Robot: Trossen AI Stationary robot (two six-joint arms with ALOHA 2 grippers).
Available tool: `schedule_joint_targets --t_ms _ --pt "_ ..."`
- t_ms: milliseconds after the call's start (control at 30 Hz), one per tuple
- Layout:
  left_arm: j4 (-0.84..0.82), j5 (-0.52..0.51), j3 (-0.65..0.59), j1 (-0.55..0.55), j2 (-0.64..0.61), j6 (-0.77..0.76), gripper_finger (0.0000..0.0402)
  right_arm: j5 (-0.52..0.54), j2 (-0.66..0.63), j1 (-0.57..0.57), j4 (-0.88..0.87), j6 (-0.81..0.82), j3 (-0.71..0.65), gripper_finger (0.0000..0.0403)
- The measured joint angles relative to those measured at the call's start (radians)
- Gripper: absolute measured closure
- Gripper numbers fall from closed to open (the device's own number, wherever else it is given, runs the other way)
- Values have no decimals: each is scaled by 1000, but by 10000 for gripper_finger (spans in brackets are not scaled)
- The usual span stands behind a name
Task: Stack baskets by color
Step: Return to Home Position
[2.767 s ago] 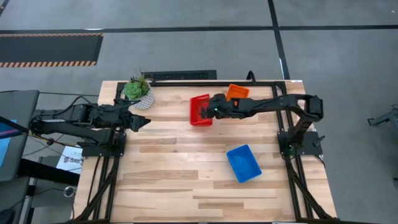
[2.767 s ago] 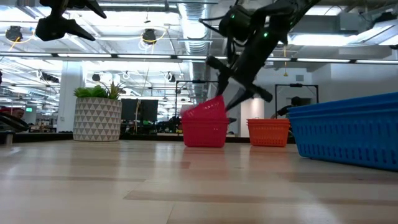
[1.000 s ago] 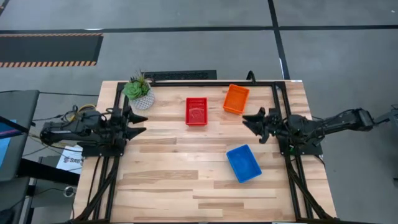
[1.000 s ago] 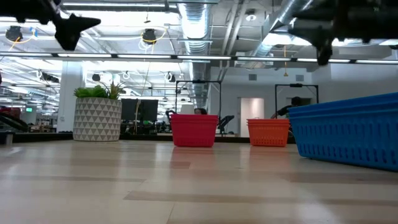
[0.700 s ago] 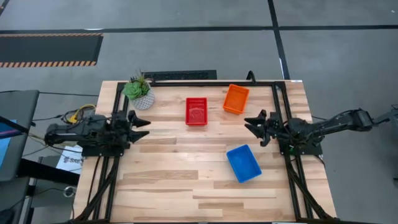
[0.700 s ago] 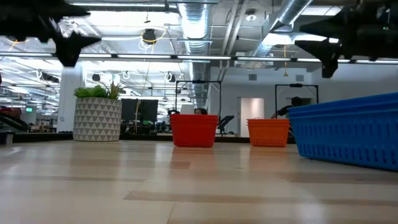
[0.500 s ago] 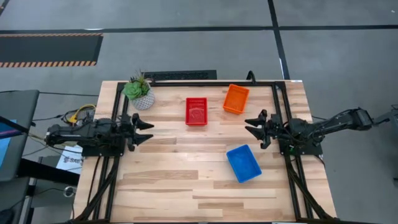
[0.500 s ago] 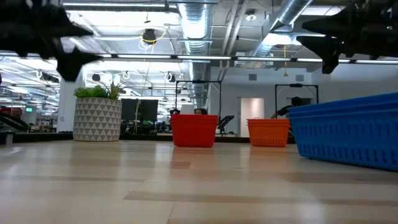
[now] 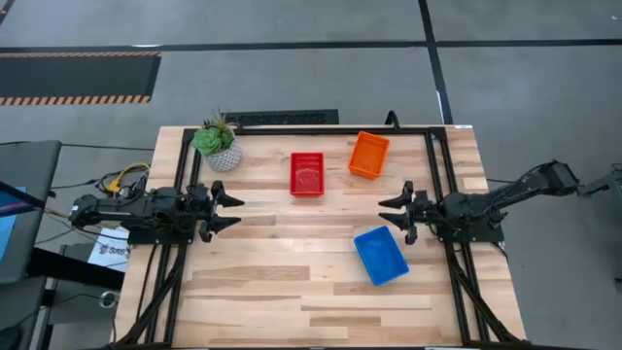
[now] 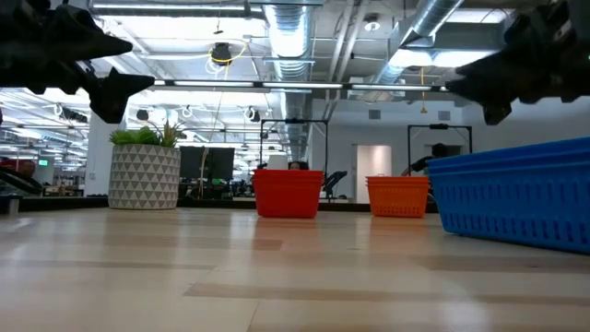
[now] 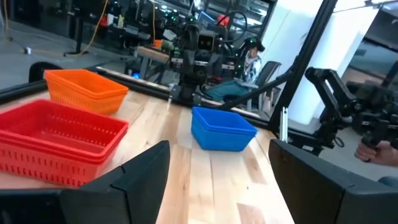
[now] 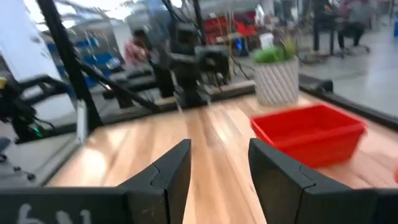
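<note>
While both arms lie low at opposite table edges, both grippers hang empty with fingers spread.
The left gripper (image 9: 233,211) sits at the left edge and the right gripper (image 9: 385,216) at the right, facing inward. The red basket stack (image 9: 307,174) stands well apart from both; the orange and blue basket stacks lie near the right gripper. Print on the white sheet (image 9: 107,248) is unreadable.

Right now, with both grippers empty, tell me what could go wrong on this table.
1. The right gripper hangs open close to the blue basket stack, which lies skewed to the table's edges. A low swing could clip its nearest corner and shove it.
2. The left gripper hangs open not far from the potted plant. A sweep toward that corner could tip it.
</note>
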Motion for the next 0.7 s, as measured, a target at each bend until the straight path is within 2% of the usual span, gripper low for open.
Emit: schedule_joint_targets --t_ms 200,267,333,400,500,700 --pt "0 0 0 0 0 25 139 23 -1 -5 -89 3 0 219" --pt "0 0 -1 0 0 28 139 46 -1 -25 -54 2 -1 221" --pt "0 -1 -1 0 0 16 139 29 -16 -47 55 -13 -1 222" --pt "3 -1 -1 0 0 -31 139 -17 -76 -61 109 -73 4 222" --pt "10 -2 -2 0 0 -64 139 -25 -196 -69 67 -141 34 220" --pt "3 1 -3 0 0 -82 139 -26 -480 -68 -188 -158 17 219"
